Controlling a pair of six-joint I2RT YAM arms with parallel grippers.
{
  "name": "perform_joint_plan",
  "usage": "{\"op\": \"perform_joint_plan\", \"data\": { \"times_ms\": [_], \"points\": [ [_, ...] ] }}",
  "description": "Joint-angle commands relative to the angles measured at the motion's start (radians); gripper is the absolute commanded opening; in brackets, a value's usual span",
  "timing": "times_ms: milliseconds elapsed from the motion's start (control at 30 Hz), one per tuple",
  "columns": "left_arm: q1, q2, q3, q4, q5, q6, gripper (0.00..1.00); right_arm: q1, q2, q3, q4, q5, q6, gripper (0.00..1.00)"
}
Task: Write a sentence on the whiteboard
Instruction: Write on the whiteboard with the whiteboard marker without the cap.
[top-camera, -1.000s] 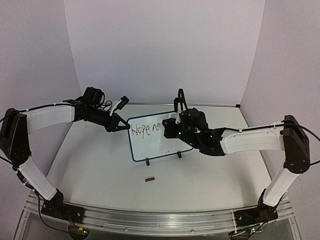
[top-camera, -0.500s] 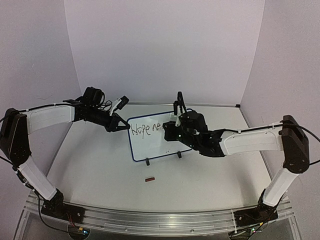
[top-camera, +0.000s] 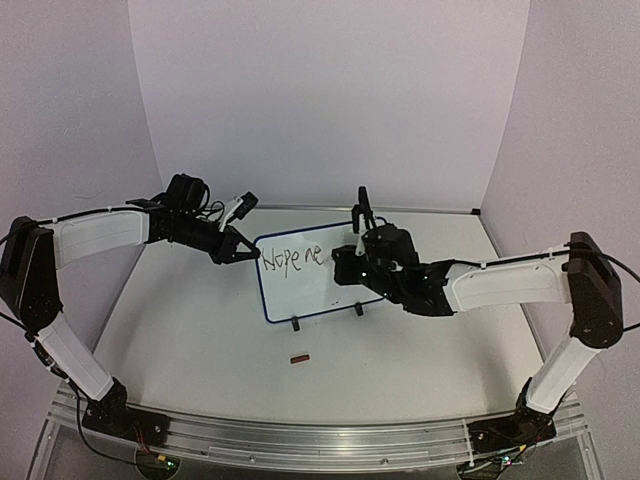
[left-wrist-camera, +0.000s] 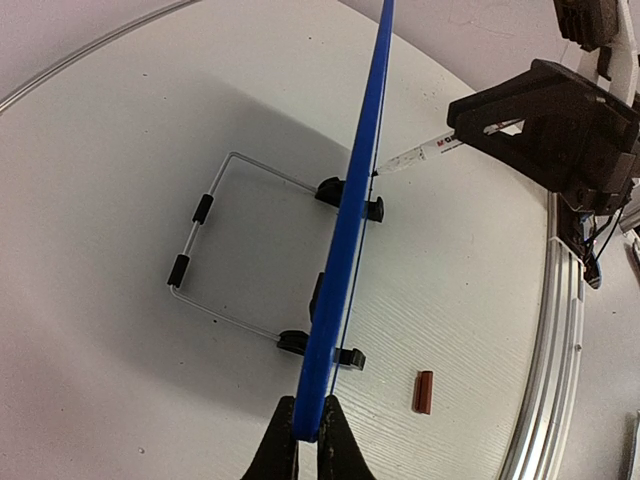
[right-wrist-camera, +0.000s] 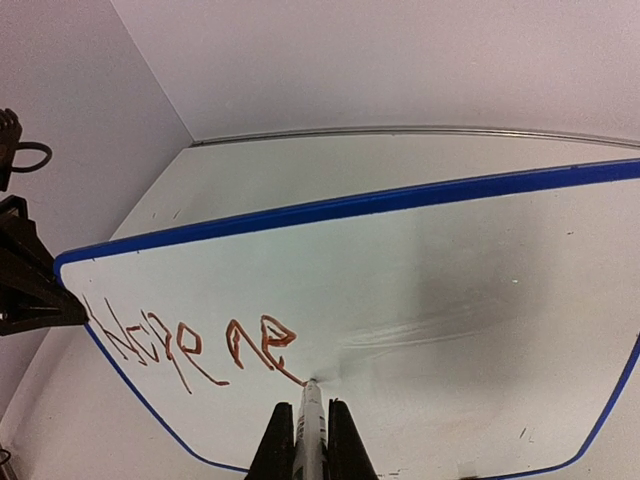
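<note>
The whiteboard (top-camera: 312, 292), white with a blue frame, stands upright on two black feet at mid-table. My left gripper (top-camera: 250, 256) is shut on its upper left corner; the left wrist view shows the jaws (left-wrist-camera: 308, 430) pinching the blue edge (left-wrist-camera: 350, 225). My right gripper (top-camera: 345, 262) is shut on a marker (right-wrist-camera: 310, 430) whose tip touches the board (right-wrist-camera: 460, 270). The sentence (right-wrist-camera: 190, 345) is reddish-brown letters reading roughly "Hope ne" (top-camera: 293, 259), and the tip rests just right of the "e". The marker (left-wrist-camera: 415, 157) also shows from the side.
A small reddish-brown cap (top-camera: 298, 358) lies on the table in front of the board, also seen in the left wrist view (left-wrist-camera: 424, 392). A wire stand (left-wrist-camera: 215, 250) props the board from behind. Purple walls enclose the table on three sides.
The letter "e" was already there after the "n". The right gripper with the marker has shifted slightly right along the board. The left arm has not moved.
</note>
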Motion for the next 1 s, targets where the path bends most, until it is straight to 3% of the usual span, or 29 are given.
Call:
{"op": "perform_joint_plan", "data": {
  "times_ms": [0,300,967],
  "points": [
    [-0.003,-0.001,-0.002,-0.002,-0.067,0.039,0.0,-0.005,-0.096,-0.022,0.033,0.014,-0.016,0.0],
    [-0.003,0.0,-0.002,-0.001,-0.066,0.038,0.0,-0.008,-0.194,-0.076,0.025,-0.002,-0.029,0.0],
    [-0.006,0.011,-0.002,-0.002,-0.067,0.038,0.0,-0.018,-0.08,0.023,0.048,-0.022,-0.065,0.0]
  ]
}}
